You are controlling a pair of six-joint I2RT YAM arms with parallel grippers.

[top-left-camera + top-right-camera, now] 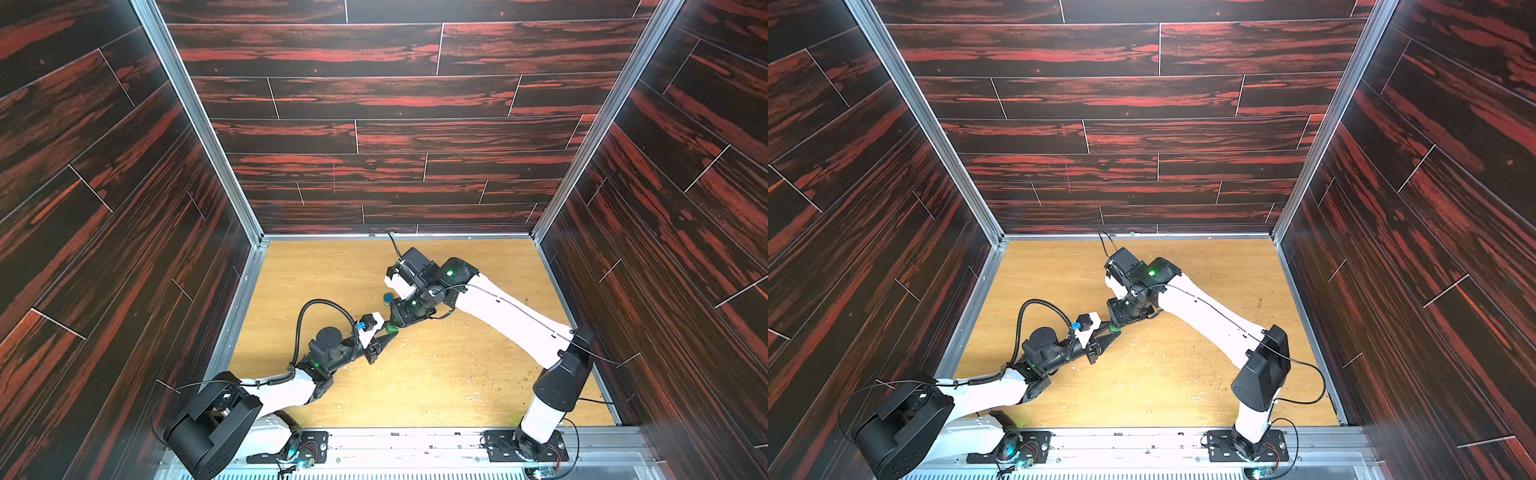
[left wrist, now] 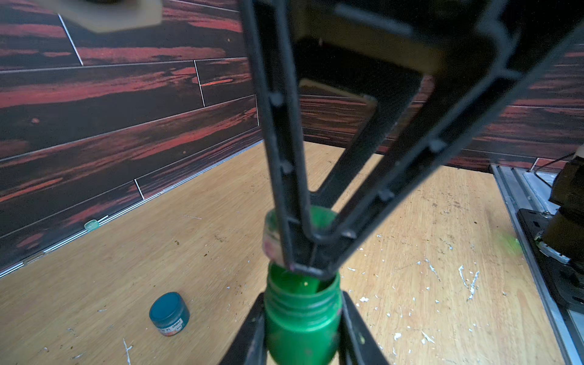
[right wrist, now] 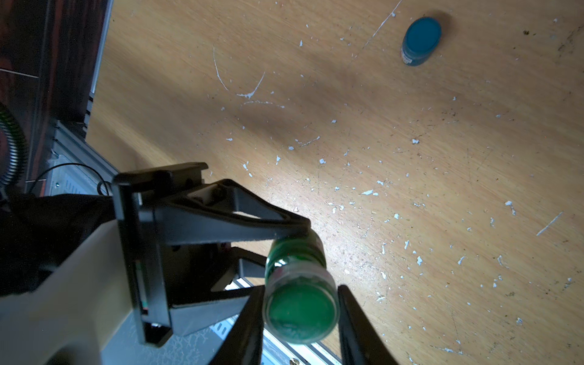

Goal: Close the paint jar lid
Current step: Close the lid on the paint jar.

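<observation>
White arm links (image 1: 511,318), black joints (image 1: 565,378) — green lights (image 1: 449,273), corrugated black cable (image 1: 298,332)

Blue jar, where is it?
In a top view the blue jar stands on the table, near its middle, just behind the green jar, toward the back wall.

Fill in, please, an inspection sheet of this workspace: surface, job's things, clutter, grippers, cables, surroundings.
Surface: wooden table, scratched, with white flecks.
Job's things: green jar open, threads bare; lid tilted at its mouth, not seated.
Clutter: blue jar, closed, standing apart; small clear piece by the wall base.
Grippers: left gripper shut on the green jar; right gripper shut on the lid.
Cables: black hose loops over the left arm; thin cable runs along the right arm.
Surroundings: dark red wood-pattern walls; metal rail in front.
</observation>
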